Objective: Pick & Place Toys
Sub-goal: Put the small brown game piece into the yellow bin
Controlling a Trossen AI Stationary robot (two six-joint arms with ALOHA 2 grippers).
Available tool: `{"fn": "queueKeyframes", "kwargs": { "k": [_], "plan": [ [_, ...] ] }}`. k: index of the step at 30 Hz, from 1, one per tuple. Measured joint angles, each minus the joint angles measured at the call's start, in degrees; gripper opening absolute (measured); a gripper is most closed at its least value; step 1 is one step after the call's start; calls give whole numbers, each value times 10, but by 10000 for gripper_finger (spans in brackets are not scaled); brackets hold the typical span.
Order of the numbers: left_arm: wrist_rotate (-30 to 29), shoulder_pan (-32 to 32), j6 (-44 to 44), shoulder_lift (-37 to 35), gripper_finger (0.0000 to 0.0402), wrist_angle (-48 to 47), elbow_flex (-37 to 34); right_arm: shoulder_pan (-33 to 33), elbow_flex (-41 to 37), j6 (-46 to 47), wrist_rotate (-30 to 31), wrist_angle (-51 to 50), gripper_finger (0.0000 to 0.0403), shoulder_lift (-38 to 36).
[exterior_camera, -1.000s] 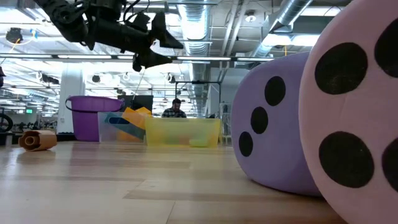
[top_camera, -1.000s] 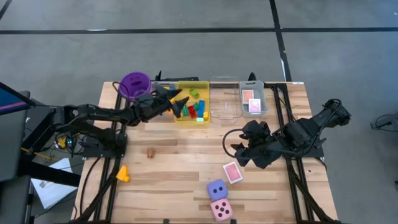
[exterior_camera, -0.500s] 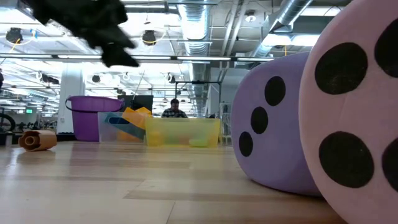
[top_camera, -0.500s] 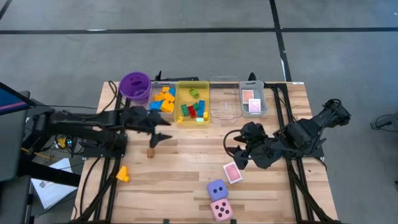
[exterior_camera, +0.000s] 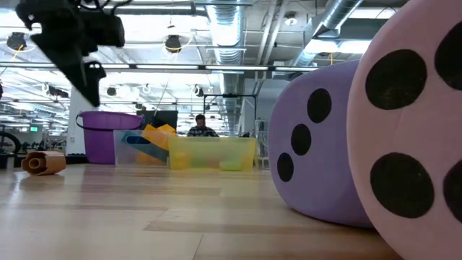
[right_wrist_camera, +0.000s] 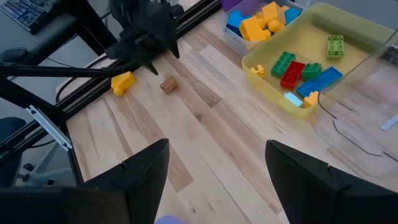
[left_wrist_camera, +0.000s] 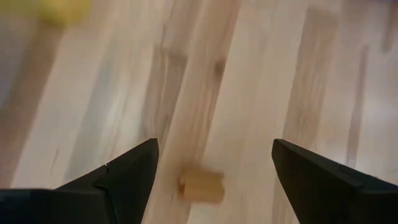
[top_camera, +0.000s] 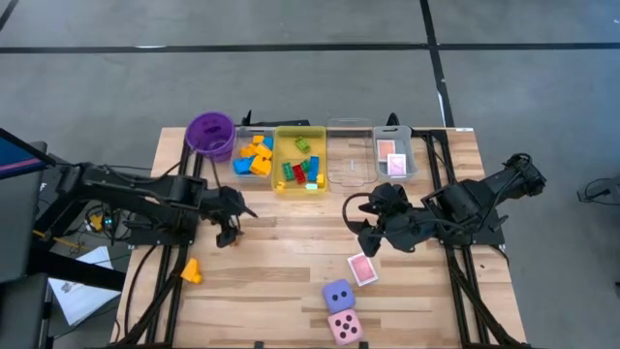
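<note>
My left gripper [top_camera: 227,233] is open and hangs above a small tan block [left_wrist_camera: 202,185], which lies on the table between its two fingers without touching them. The block also shows in the low view [exterior_camera: 43,162] and the right wrist view [right_wrist_camera: 168,85]. My right gripper [top_camera: 364,233] is open and empty above the table, just far of a pink-backed card [top_camera: 361,269] lying flat. A purple die [top_camera: 337,295] and a pink die [top_camera: 344,326] sit at the near edge. A yellow brick [top_camera: 191,270] lies at the near left.
Along the far edge stand a purple cup [top_camera: 210,133], a clear tray [top_camera: 254,155] with orange and blue bricks, a yellow tray [top_camera: 300,160] with mixed bricks, a clear tray [top_camera: 351,155], and a tray holding cards [top_camera: 394,158]. Bare wood lies mid-table.
My left gripper has gone from above the yellow tray toward the table's near-left and down, and now hangs over the tan block. My right gripper has shifted a little toward the far edge. The toys on the table have not moved.
</note>
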Motion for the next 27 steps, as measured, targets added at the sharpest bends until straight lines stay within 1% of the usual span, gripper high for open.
{"fn": "queueKeyframes", "kwargs": {
  "k": [6, 15, 23, 27],
  "plan": [
    [34, 0, -1, 52, 327, -18, -1, 0, 0, 0, -1, -1, 260, 0],
    [37, 0, 20, 115, 355, -18, -1, 0, 0, 0, -2, -7, 260, 0],
    [40, -2, 24, 151, 360, -24, -2, 1, 0, -2, -2, -13, 260, 0],
    [53, -10, 53, 157, 360, -24, -2, 1, 0, -4, -2, -14, 260, 0]
  ]
}}
